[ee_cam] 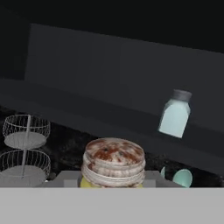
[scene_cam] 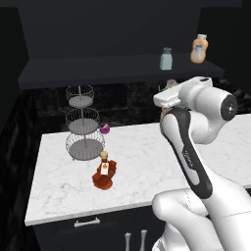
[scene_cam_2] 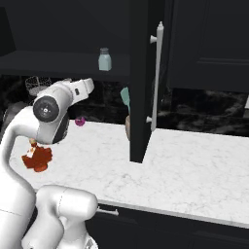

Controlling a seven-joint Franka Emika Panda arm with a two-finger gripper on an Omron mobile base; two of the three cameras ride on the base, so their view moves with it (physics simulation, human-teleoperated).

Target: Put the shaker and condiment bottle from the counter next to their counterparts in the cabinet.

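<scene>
My gripper (ee_cam: 111,179) is shut on the shaker (ee_cam: 113,164), whose brownish cap and yellow-green body rise right in front of the hand camera. It hangs above the back of the counter (scene_cam: 142,157), below the cabinet shelf (scene_cam: 98,66). The pale blue-grey counterpart shaker (scene_cam: 166,59) stands on that shelf, up and to the right of the held one, and the stubby orange bottle (scene_cam: 199,49) stands further right. The red-brown condiment bottle (scene_cam: 104,174) rests on the counter at the front left, well away from the hand.
A three-tier wire rack (scene_cam: 83,122) stands at the counter's back left with a small pink thing (scene_cam: 104,129) beside it. An open dark cabinet door (scene_cam_2: 141,78) with a long handle hangs right of the hand. Teal utensils (scene_cam_2: 125,99) sit behind it.
</scene>
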